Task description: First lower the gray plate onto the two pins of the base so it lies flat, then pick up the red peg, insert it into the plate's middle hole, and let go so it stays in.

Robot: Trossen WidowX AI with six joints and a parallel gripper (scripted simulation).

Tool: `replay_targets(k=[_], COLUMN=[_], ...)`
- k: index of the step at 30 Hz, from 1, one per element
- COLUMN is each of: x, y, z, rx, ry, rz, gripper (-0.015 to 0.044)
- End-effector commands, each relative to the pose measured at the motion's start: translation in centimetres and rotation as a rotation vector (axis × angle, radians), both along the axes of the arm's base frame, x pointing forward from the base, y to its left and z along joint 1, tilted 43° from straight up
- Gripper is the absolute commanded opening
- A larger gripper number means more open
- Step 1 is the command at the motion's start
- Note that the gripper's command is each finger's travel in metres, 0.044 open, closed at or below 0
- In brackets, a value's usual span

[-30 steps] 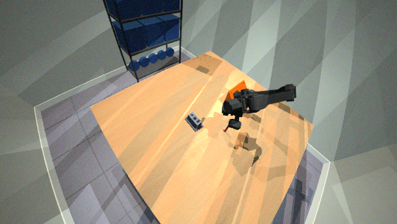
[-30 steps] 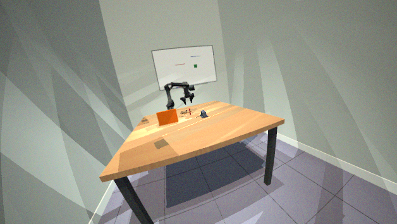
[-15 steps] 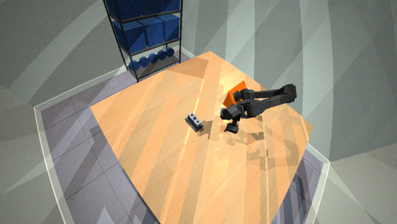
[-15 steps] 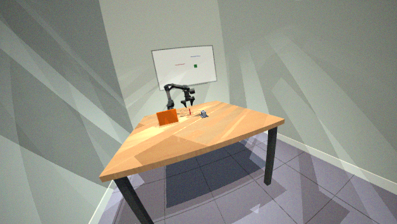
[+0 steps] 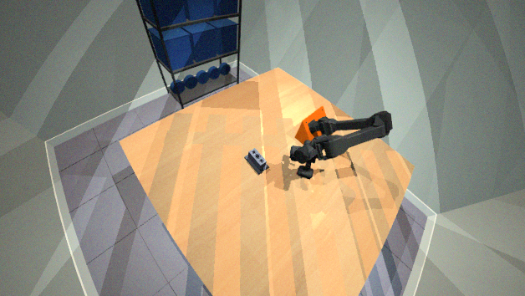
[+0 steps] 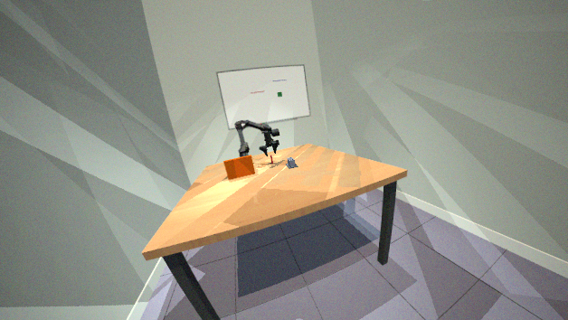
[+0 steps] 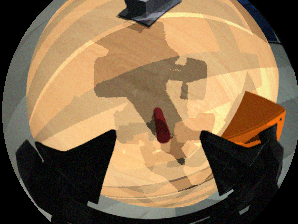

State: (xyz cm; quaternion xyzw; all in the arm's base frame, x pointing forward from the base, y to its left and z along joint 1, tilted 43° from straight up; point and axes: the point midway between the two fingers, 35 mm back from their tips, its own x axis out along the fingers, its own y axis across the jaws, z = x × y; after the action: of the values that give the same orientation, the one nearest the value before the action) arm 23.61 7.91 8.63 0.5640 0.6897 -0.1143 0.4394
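Observation:
The gray plate [image 5: 255,154] lies on top of the base [image 5: 254,165] [image 6: 294,166] [image 7: 149,19], with a row of three dark holes facing up in the top view. The base is partly cut off at the top of the wrist view. The red peg [image 6: 271,159] [image 7: 161,127] stands upright on the table, apart from the base; the arm hides it in the top view. My gripper [image 6: 270,154] [image 7: 160,135] is open and empty, pointing down above the peg. In the wrist view the peg shows between the two spread fingers.
An orange block [image 5: 305,130] [image 6: 240,167] [image 7: 257,117] stands on the table beside the arm, on the right side of the wrist view. A shelf with blue bins [image 5: 172,50] stands beyond the table edge. A whiteboard [image 6: 244,104] hangs on the wall behind the arm.

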Motion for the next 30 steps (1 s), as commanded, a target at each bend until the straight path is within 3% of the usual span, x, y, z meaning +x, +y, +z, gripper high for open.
replay_targets(k=[1,20,30], x=[-0.2,-0.3,-0.3], y=[0.6,2.6,2.6], z=[-0.7,-2.7,-2.7], rx=[0.007,0.012,0.012], ry=[0.012,0.012,0.012], rz=[-0.003,-0.003,-0.003], gripper=[0.044,0.044,0.0177])
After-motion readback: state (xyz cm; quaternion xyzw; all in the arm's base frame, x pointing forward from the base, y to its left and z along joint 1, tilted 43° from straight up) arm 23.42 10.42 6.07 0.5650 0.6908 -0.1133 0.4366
